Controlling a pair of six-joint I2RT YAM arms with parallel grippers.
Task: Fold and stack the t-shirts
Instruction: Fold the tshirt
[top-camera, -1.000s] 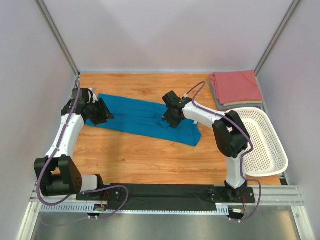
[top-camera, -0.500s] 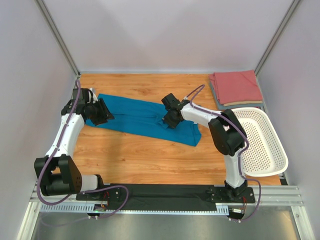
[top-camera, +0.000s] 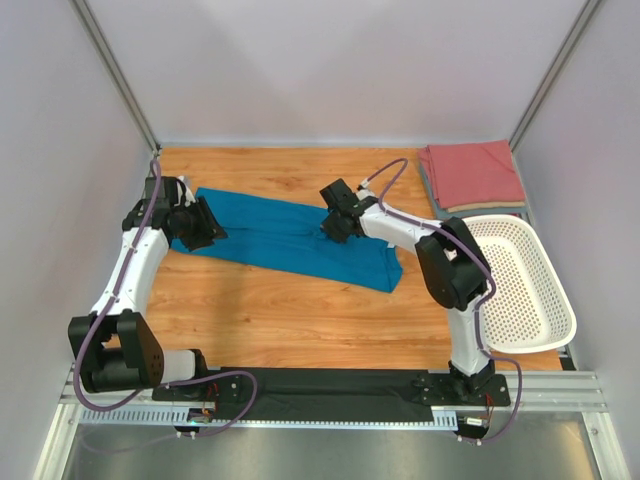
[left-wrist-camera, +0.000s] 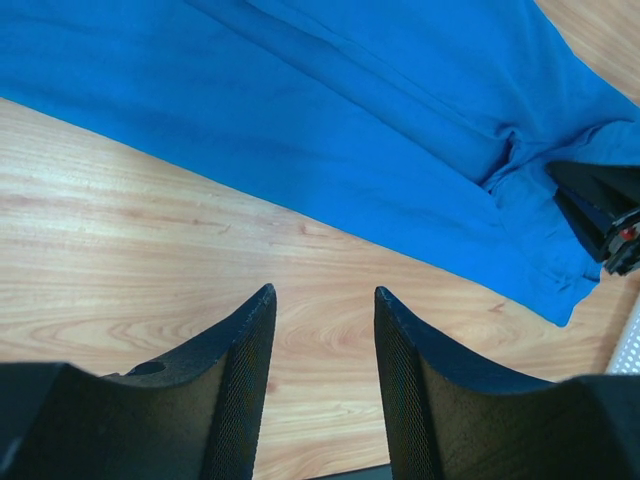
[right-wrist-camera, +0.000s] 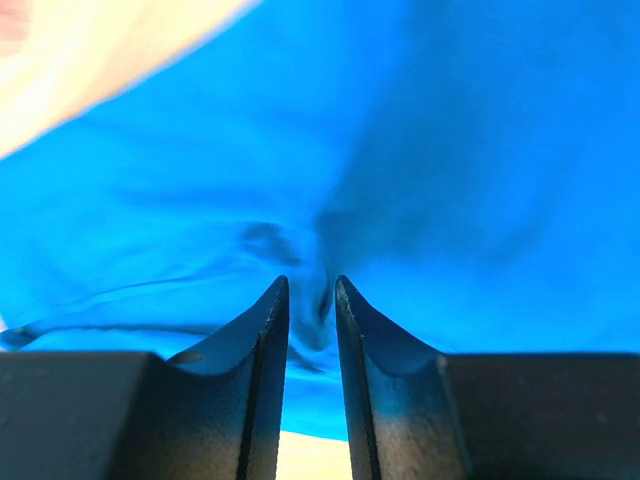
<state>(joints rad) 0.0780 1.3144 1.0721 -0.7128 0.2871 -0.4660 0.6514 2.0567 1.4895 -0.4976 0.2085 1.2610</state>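
The teal-blue t-shirt (top-camera: 285, 235) lies as a long band across the table, and it also fills the top of the left wrist view (left-wrist-camera: 350, 110). My right gripper (top-camera: 333, 228) is partly open on this shirt (right-wrist-camera: 312, 285) near its middle-right. My left gripper (top-camera: 208, 226) is open and empty at the shirt's left end, its fingers (left-wrist-camera: 322, 292) over bare wood just off the cloth edge. The salmon-red t-shirt (top-camera: 472, 172) lies folded at the back right on the grey-blue one (top-camera: 432, 198), of which only an edge shows.
A white perforated basket (top-camera: 520, 285) stands at the right edge, beside the right arm. The table top (top-camera: 290, 310) is wood, with walls on three sides. The right gripper's tip shows at the right edge of the left wrist view (left-wrist-camera: 600, 215).
My right gripper has moved slightly left and toward the back, closing partway over the teal-blue shirt. The left arm has not moved.
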